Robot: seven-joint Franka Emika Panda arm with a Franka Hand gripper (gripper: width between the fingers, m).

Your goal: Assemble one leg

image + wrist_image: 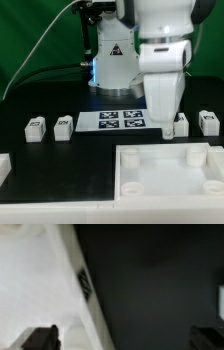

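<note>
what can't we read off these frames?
- Exterior view: gripper overlaps one leg; whether they touch is unclear.
- Exterior view: tray is cut off by the bottom edge.
- Wrist view: blurred; white shape is cut by the edge and unidentifiable.

The claw (163, 127) hangs just beside a leg (181, 126), near the tray (170, 151).

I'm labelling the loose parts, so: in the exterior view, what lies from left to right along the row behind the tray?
First leg → second leg → marker board → third leg → fourth leg. The arm overlaps the board's end, so it is left out.
</note>
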